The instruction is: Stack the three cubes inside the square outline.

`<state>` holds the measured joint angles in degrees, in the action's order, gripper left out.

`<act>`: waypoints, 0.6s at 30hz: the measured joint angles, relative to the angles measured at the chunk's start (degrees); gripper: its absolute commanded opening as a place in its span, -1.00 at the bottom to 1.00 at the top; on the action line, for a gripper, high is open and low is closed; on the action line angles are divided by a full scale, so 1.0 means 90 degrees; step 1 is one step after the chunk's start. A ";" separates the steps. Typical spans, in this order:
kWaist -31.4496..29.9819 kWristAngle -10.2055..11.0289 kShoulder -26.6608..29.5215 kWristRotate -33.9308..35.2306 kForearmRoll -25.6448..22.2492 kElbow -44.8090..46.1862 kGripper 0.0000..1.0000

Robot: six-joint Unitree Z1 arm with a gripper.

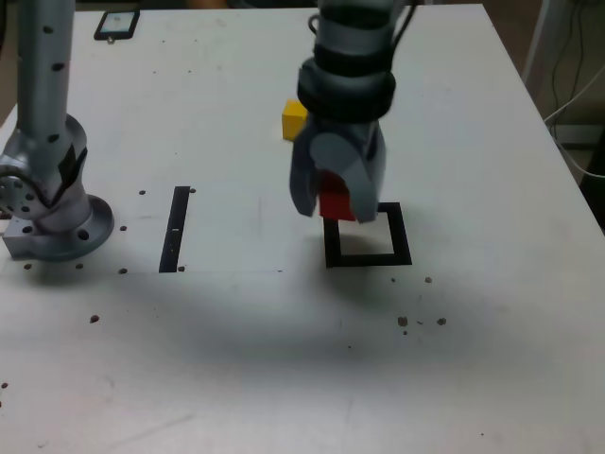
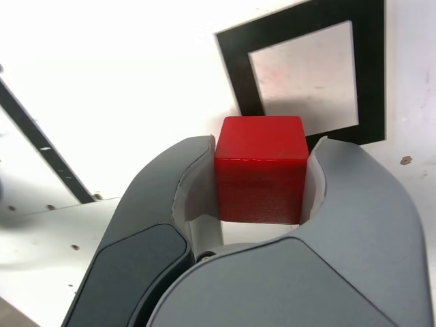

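My gripper (image 1: 333, 200) is shut on the red cube (image 1: 337, 200), holding it above the table at the far left edge of the square outline (image 1: 367, 235) as the exterior view shows it. In the wrist view the red cube (image 2: 261, 169) sits squeezed between both grey fingers (image 2: 170, 197), with the black square outline (image 2: 306, 75) and its white centre just beyond it. The yellow cube (image 1: 294, 119) rests on the table behind the gripper, partly hidden by the arm. No green cube shows in either view.
The arm's base (image 1: 55, 222) stands at the exterior view's left. A thin black bar (image 1: 176, 228) is marked on the white table (image 1: 236, 359) between base and outline. A dark phone-like object (image 1: 116, 24) lies at the far left corner. Small dark specks dot the surface.
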<state>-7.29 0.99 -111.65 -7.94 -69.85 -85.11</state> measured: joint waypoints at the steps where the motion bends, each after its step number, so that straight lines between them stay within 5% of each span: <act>1: -0.0007 -0.0010 -0.0081 0.0019 0.0015 -0.0045 -0.79; 10: -0.0024 -0.0189 -0.0478 0.0105 0.0023 -0.0290 -0.67; 18: 0.0018 -0.0238 -0.0744 0.0159 -0.0027 -0.0416 -0.23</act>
<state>-7.13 -1.15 -118.35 -6.51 -70.09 -88.86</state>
